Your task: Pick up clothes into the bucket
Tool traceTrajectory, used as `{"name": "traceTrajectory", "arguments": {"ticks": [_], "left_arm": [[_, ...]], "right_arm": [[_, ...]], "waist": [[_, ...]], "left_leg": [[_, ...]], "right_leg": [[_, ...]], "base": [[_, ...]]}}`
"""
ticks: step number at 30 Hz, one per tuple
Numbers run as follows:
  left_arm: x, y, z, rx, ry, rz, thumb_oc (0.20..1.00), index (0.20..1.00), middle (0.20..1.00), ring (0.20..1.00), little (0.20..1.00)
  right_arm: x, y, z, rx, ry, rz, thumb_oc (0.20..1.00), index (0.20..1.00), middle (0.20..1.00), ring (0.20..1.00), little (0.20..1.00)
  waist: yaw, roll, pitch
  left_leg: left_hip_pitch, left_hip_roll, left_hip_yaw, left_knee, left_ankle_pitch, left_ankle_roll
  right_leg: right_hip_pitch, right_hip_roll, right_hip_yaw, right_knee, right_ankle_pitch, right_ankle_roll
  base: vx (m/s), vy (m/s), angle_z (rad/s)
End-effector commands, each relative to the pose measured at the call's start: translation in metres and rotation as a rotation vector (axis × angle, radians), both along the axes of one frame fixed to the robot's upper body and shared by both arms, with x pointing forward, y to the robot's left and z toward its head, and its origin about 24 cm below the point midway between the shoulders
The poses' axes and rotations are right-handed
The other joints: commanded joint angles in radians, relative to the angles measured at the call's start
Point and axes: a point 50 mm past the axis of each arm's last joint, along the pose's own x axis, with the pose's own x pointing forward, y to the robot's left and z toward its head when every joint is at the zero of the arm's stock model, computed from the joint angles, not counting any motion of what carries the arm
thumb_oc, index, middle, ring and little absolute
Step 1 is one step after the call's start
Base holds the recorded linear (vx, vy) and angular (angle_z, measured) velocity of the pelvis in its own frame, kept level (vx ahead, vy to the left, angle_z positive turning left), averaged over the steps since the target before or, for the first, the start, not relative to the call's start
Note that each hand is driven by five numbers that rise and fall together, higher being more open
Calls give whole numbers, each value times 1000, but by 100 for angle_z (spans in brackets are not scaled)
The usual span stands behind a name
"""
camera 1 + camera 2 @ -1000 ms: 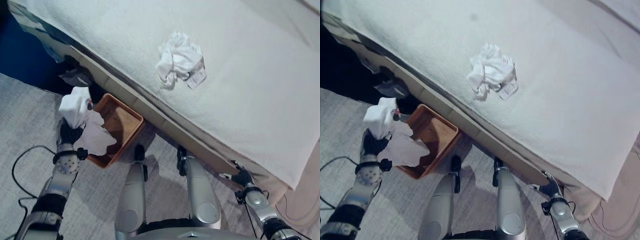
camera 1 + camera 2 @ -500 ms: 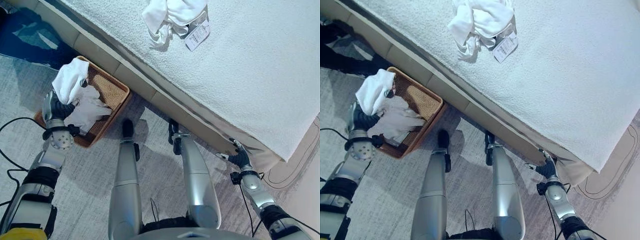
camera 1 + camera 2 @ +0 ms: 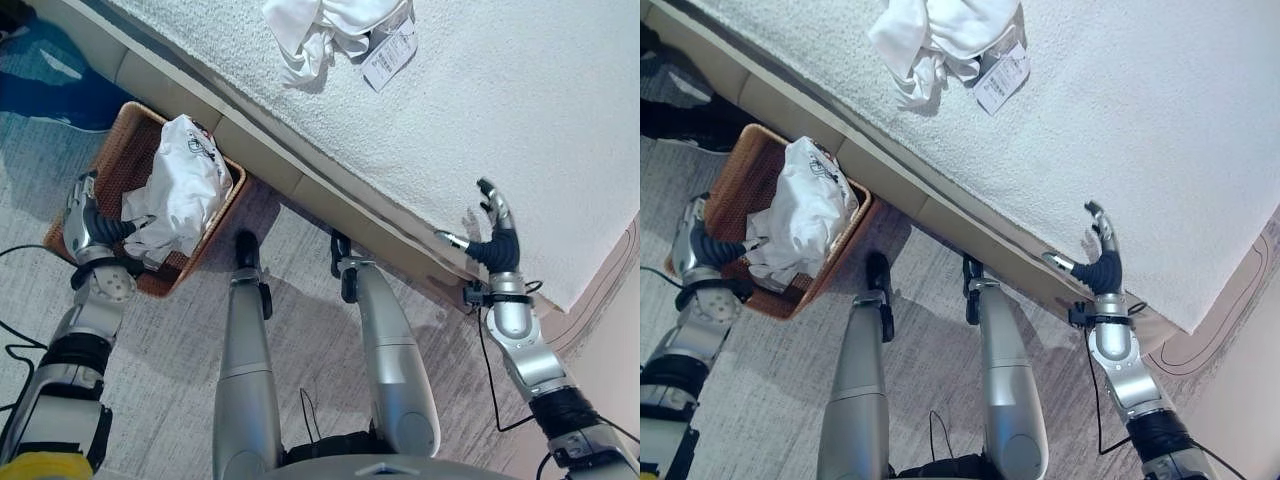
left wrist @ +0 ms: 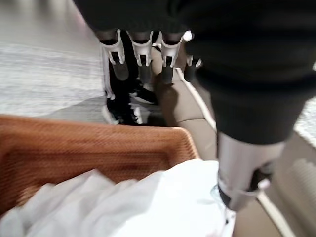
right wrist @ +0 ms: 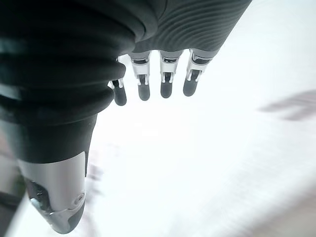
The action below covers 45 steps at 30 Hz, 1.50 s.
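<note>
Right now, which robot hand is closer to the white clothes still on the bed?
The right hand. It is raised over the bed's near edge, down-right of the clothes. The left hand is down at the basket on the floor.

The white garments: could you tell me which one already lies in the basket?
The crumpled white garment by the left hand lies in the brown wicker basket; the other, tagged garment remains on the bed.

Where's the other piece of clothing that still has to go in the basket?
The crumpled white garment lies on the bed, at the top of both eye views, far beyond the open right hand and away from the basket.
</note>
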Motion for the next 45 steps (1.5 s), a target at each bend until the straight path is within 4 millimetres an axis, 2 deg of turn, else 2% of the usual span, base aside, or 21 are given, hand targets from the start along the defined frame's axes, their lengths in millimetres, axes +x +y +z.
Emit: {"name": "traceTrajectory", "arguments": {"ticks": [1, 2, 4, 5, 8, 9, 10, 11, 12, 13, 14, 15, 17, 19, 23, 28, 30, 31, 35, 44, 45], "left_arm": [[-9, 0, -11, 1, 11, 24, 1000, 1000, 1000, 1000, 1000], [-12, -10, -23, -57, 7, 6, 1000, 1000, 1000, 1000, 1000], [-13, -19, -29, -121, -7, -18, 1000, 1000, 1000, 1000, 1000], [-9, -39, -37, -310, -84, -69, 1000, 1000, 1000, 1000, 1000], [-9, -56, -49, -490, -111, -111, 1000, 1000, 1000, 1000, 1000], [-6, -71, -54, -569, -112, -169, 1000, 1000, 1000, 1000, 1000], [-4, -102, -60, -668, -95, -304, 1000, 1000, 1000, 1000, 1000], [-4, -102, -60, -669, -96, -304, 1000, 1000, 1000, 1000, 1000], [-5, -133, -62, -695, -54, -456, 1000, 1000, 1000, 1000, 1000], [-6, -140, -63, -723, -56, -487, 1000, 1000, 1000, 1000, 1000], [-6, -140, -62, -725, -58, -487, 1000, 1000, 1000, 1000, 1000], [-8, -158, -64, -817, -74, -529, 1000, 1000, 1000, 1000, 1000], [-9, -164, -65, -852, -77, -545, 1000, 1000, 1000, 1000, 1000], [-18, -187, -72, -837, -7, -645, 1000, 1000, 1000, 1000, 1000], [-31, -191, -91, -769, 144, -708, 1000, 1000, 1000, 1000, 1000], [-40, -179, -112, -659, 265, -664, 1000, 1000, 1000, 1000, 1000], [-44, -170, -121, -737, 256, -554, 1000, 1000, 1000, 1000, 1000], [-47, -174, -126, -867, 236, -498, 1000, 1000, 1000, 1000, 1000], [-40, -187, -116, -917, 200, -558, 1000, 1000, 1000, 1000, 1000], [-27, -203, -98, -853, 183, -683, 1000, 1000, 1000, 1000, 1000], [-27, -204, -96, -849, 184, -698, 1000, 1000, 1000, 1000, 1000]], "right_arm": [[-7, -6, 33, -27, -179, -27, 1000, 1000, 1000, 1000, 1000], [0, -7, 43, -22, -211, -43, 1000, 1000, 1000, 1000, 1000], [8, -9, 46, -37, -205, -72, 1000, 1000, 1000, 1000, 1000], [29, -8, 65, -38, -231, -107, 1000, 1000, 1000, 1000, 1000], [46, -10, 82, -35, -236, -125, 1000, 1000, 1000, 1000, 1000], [55, -12, 93, -66, -237, -146, 1000, 1000, 1000, 1000, 1000], [72, -18, 115, -115, -230, -186, 1000, 1000, 1000, 1000, 1000], [73, -18, 116, -116, -230, -185, 1000, 1000, 1000, 1000, 1000], [88, -26, 143, -131, -237, -245, 1000, 1000, 1000, 1000, 1000], [93, -27, 154, -129, -237, -254, 1000, 1000, 1000, 1000, 1000], [93, -26, 155, -130, -238, -253, 1000, 1000, 1000, 1000, 1000], [101, -36, 184, -183, -234, -323, 1000, 1000, 1000, 1000, 1000], [103, -41, 195, -202, -224, -343, 1000, 1000, 1000, 1000, 1000], [101, -58, 227, -267, -219, -432, 1000, 1000, 1000, 1000, 1000], [102, -67, 245, -361, -174, -504, 1000, 1000, 1000, 1000, 1000], [107, -70, 248, -520, -49, -543, 1000, 1000, 1000, 1000, 1000], [109, -78, 242, -587, 58, -584, 1000, 1000, 1000, 1000, 1000], [109, -89, 232, -683, 174, -604, 1000, 1000, 1000, 1000, 1000], [104, -107, 231, -611, 259, -623, 1000, 1000, 1000, 1000, 1000], [97, -129, 208, -542, 339, -610, 1000, 1000, 1000, 1000, 1000], [97, -129, 206, -559, 357, -599, 931, 931, 931, 931, 931]], "waist": [[30, 18, -20], [42, 28, -20], [54, 36, -20], [74, 55, -20], [90, 68, -20], [103, 76, -20], [124, 92, -20], [121, 93, -20], [145, 106, -20], [156, 110, -20], [153, 111, -20], [182, 118, -20], [193, 123, -20], [221, 142, -20], [237, 169, -20], [255, 197, -20], [265, 204, -20], [270, 213, -20], [276, 237, -20], [259, 243, -20], [255, 240, -20]], "left_leg": [[43, -34, 34, 13, -55, 61], [47, -40, 38, -21, -14, 62], [85, -42, 32, -25, -44, 59], [91, -49, 31, -75, 7, 58], [119, -55, 22, -113, 24, 53], [132, -60, 18, -130, 33, 50], [156, -68, 0, -170, 51, 44], [156, -68, -1, -172, 52, 44], [175, -76, -18, -208, 69, 35], [182, -80, -25, -223, 77, 31], [181, -80, -26, -224, 78, 31], [190, -86, -47, -261, 98, 23], [194, -90, -60, -278, 106, 21], [212, -98, -86, -311, 101, 11], [199, -97, -93, -327, 113, 9], [156, -99, -104, -350, 138, 11], [125, -96, -105, -362, 151, 11], [101, -96, -110, -369, 163, 11], [63, -98, -116, -393, 182, 16], [35, -103, -88, -392, 179, 21], [31, -103, -82, -385, 177, 21]], "right_leg": [[85, -17, 29, -54, -15, 42], [85, -25, 20, -76, 17, 34], [119, -24, 25, -69, -14, 40], [119, -32, 18, -97, 21, 33], [140, -39, 12, -105, 20, 31], [149, -45, 7, -105, 20, 30], [169, -53, -6, -111, 17, 29], [170, -54, -7, -112, 18, 29], [184, -66, -23, -111, 9, 28], [188, -72, -27, -107, 5, 27], [188, -73, -28, -107, 4, 27], [192, -86, -49, -97, -6, 25], [191, -92, -59, -92, -8, 24], [191, -112, -82, -65, -47, 29], [168, -118, -88, -58, -51, 31], [95, -119, -84, -37, -48, 34], [55, -118, -84, -31, -42, 33], [29, -115, -86, -34, -33, 33], [-22, -112, -78, -46, -22, 37], [-60, -110, -50, -68, 0, 44], [-59, -107, -44, -79, 6, 44]], "base": [[-61, -5, 1], [0, 0, 0], [16, -18, 2], [15, -22, 10], [-10, -34, 14], [16, -75, 14], [16, -75, 13], [25, -127, 31], [21, -106, 45], [20, -106, 51], [21, -129, 42], [15, -91, 26], [16, -120, 30], [93, -219, 49], [44, -59, 39], [23, -28, 8], [18, -32, 5], [0, 0, 0], [3, -8, 0], [0, 33, 0], [-22, 50, -4]]}}
